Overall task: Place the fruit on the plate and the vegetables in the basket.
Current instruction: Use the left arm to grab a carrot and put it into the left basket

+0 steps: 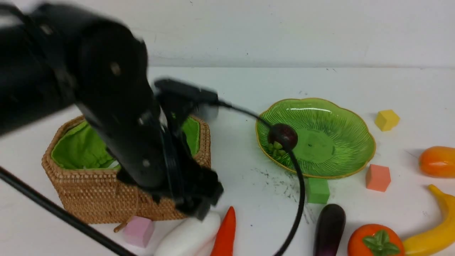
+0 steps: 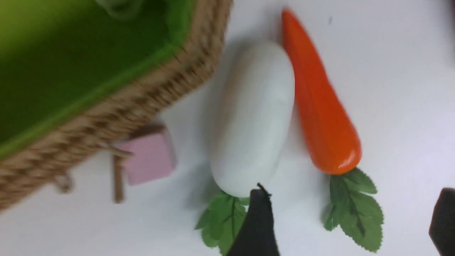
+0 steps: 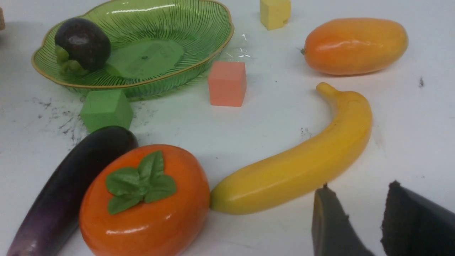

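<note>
My left gripper hangs open well above the table, in front of the wicker basket. The leafy end of the long red carrot lies below its fingers. The white radish lies beside the carrot, touching it. A maroon mangosteen sits on the green plate. The eggplant, the orange tomato-like piece, the banana and the mango lie on the table. My right gripper is open and empty, low beside the banana.
Foam cubes lie about: pink by the basket, green and salmon in front of the plate, yellow behind it. A black cable crosses the plate's near edge. A black rod slants at the left.
</note>
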You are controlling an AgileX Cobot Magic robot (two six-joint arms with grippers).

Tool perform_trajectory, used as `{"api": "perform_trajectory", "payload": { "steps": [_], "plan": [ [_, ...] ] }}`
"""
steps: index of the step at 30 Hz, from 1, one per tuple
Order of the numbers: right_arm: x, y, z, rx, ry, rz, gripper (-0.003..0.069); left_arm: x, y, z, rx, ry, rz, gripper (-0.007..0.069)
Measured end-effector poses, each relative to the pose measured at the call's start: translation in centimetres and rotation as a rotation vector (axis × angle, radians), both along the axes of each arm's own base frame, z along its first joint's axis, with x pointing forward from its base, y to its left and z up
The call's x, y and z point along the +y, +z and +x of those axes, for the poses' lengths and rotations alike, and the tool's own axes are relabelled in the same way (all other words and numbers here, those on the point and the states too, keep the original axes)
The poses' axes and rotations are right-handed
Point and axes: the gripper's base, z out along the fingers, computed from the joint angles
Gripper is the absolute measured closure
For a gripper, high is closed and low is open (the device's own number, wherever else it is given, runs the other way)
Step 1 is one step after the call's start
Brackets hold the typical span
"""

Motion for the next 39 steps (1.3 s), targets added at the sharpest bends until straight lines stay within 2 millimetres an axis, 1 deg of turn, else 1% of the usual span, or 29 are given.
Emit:
{"api": "perform_trajectory", "payload": {
  "steps": [3, 4, 6, 11, 17, 23, 28, 31, 39],
  "plan": [
    [0.0, 0.0, 0.0, 0.000, 0.000, 0.000, 0.0416, -0.7, -3.0, 0.7, 0.057, 0.007, 0.021, 0.0039],
    [0.0, 0.0, 0.0, 0.000, 0.000, 0.000, 0.0416, -0.7, -3.0, 0.7, 0.058, 0.007, 0.020, 0.0039],
    [0.0, 0.0, 0.0, 0.000, 0.000, 0.000, 0.0416, -1.4, -4.2, 1.1, 0.088, 0.003, 0.012, 0.0039],
    [0.0, 0.0, 0.0, 0.000, 0.000, 0.000, 0.0416, -2.7, -6.3, 1.4, 0.188, -0.009, -0.036, 0.0039],
    [0.0, 0.0, 0.0, 0.000, 0.000, 0.000, 0.0416, -3.4, -8.7, 2.0, 0.240, -0.004, -0.021, 0.0039],
    [0.0, 0.0, 0.0, 0.000, 0.000, 0.000, 0.0416, -4.1, -9.9, 2.3, 0.270, -0.010, -0.046, 0.0039],
    [0.0, 0.0, 0.0, 0.000, 0.000, 0.000, 0.0416, -4.3, -10.0, 2.3, 0.275, -0.024, -0.063, 0.0040],
    [0.0, 0.0, 0.0, 0.000, 0.000, 0.000, 0.0416, -4.3, -10.4, 2.4, 0.283, -0.023, -0.057, 0.0040],
    [0.0, 0.0, 0.0, 0.000, 0.000, 0.000, 0.0416, -4.8, -13.0, 2.7, 0.353, -0.005, -0.028, 0.0040]
  ]
}}
